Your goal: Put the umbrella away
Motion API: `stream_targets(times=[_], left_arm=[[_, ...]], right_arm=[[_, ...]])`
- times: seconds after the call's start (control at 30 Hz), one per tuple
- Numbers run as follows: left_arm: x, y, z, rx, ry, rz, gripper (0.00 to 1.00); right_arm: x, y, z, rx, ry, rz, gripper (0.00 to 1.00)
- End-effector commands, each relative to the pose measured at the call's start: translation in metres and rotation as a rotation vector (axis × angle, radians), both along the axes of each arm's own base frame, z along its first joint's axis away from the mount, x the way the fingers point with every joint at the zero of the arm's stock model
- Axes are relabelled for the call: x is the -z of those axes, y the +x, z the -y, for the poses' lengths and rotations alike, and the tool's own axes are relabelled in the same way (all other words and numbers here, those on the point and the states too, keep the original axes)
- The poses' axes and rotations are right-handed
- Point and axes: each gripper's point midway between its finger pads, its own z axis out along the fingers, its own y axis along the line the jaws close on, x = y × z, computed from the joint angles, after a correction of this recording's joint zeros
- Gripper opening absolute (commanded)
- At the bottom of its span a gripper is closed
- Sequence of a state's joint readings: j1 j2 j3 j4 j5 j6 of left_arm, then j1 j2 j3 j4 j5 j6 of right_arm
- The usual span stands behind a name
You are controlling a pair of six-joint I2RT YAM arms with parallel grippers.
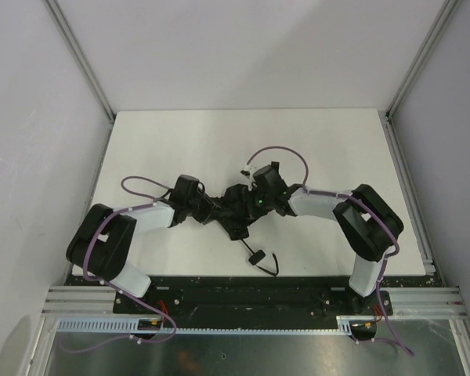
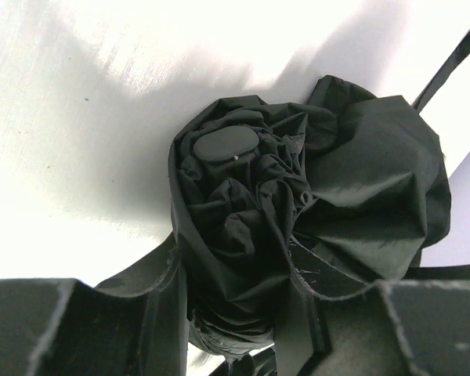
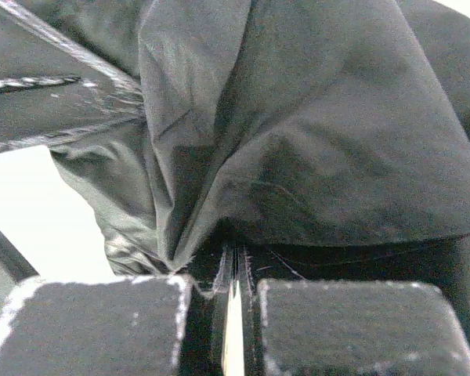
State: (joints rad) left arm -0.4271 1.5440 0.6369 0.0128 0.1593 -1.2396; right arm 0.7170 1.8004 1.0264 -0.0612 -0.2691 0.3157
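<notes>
The black folded umbrella (image 1: 233, 210) lies on the white table between both arms. In the left wrist view its bunched fabric end with a round cap (image 2: 225, 144) fills the middle. My left gripper (image 2: 239, 313) is shut on the umbrella's body, one finger on each side of the fabric. My right gripper (image 3: 233, 274) is shut on a fold of the umbrella fabric (image 3: 313, 141), its jaws nearly touching. In the top view the left gripper (image 1: 206, 208) and right gripper (image 1: 251, 205) meet at the umbrella. A thin black wrist cord (image 1: 260, 258) trails toward the near edge.
The white table (image 1: 180, 141) is walled by grey panels left, right and behind. A metal rail (image 1: 219, 301) runs along the near edge with the arm bases. Purple cables (image 1: 278, 153) loop over each arm.
</notes>
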Motion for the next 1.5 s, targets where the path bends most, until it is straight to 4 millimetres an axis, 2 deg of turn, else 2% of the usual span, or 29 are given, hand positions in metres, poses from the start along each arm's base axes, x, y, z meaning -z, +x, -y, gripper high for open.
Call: stream_targets(times=[0.0, 0.07, 0.17, 0.23, 0.33, 0.4, 0.47, 0.57, 0.7, 0.77, 0.93, 1.03, 1.17, 1.27, 1.33, 1.47], left_arm=[[0.032, -0.026, -0.028, -0.035, 0.155, -0.114, 0.00], [0.030, -0.026, -0.026, -0.036, 0.156, -0.106, 0.00], [0.031, -0.029, -0.024, -0.035, 0.152, -0.111, 0.00], [0.032, -0.032, -0.023, -0.038, 0.149, -0.120, 0.00], [0.033, -0.034, -0.024, -0.042, 0.152, -0.121, 0.00], [0.033, -0.035, -0.025, -0.046, 0.157, -0.121, 0.00], [0.034, -0.036, -0.026, -0.049, 0.158, -0.126, 0.00], [0.036, -0.037, -0.025, -0.046, 0.158, -0.138, 0.00], [0.036, -0.038, -0.025, -0.051, 0.160, -0.146, 0.00], [0.035, -0.038, -0.025, -0.054, 0.160, -0.150, 0.00], [0.038, -0.039, -0.024, -0.054, 0.160, -0.177, 0.00], [0.039, -0.039, -0.023, -0.053, 0.159, -0.185, 0.00], [0.037, -0.037, -0.023, -0.059, 0.160, -0.184, 0.00], [0.037, -0.038, -0.022, -0.061, 0.158, -0.196, 0.00], [0.037, -0.039, -0.020, -0.058, 0.151, -0.208, 0.00], [0.034, -0.038, -0.018, -0.052, 0.146, -0.215, 0.00]], right_arm=[[-0.002, -0.028, -0.042, -0.039, 0.125, -0.034, 0.00], [0.001, -0.031, -0.047, -0.013, 0.179, -0.037, 0.00], [0.015, -0.028, -0.040, 0.010, 0.155, -0.026, 0.00], [0.013, -0.027, -0.034, 0.006, 0.136, -0.012, 0.01], [-0.005, -0.026, -0.022, 0.011, 0.117, 0.006, 0.17], [-0.024, -0.028, -0.016, -0.007, 0.115, 0.036, 0.28], [-0.044, -0.036, -0.017, -0.067, 0.129, 0.080, 0.39], [-0.059, -0.045, -0.020, -0.157, 0.113, 0.172, 0.56], [-0.072, -0.049, -0.023, -0.194, 0.019, 0.331, 0.68], [-0.078, -0.048, -0.027, -0.201, -0.024, 0.406, 0.71], [-0.070, -0.035, -0.040, -0.209, -0.178, 0.544, 0.77], [-0.056, -0.031, -0.050, -0.241, -0.269, 0.632, 0.81], [-0.035, -0.028, -0.063, -0.269, -0.370, 0.709, 0.81], [-0.020, -0.028, -0.070, -0.269, -0.400, 0.730, 0.76], [-0.010, -0.024, -0.070, -0.241, -0.432, 0.735, 0.66], [0.020, -0.014, -0.056, -0.180, -0.502, 0.674, 0.34]])
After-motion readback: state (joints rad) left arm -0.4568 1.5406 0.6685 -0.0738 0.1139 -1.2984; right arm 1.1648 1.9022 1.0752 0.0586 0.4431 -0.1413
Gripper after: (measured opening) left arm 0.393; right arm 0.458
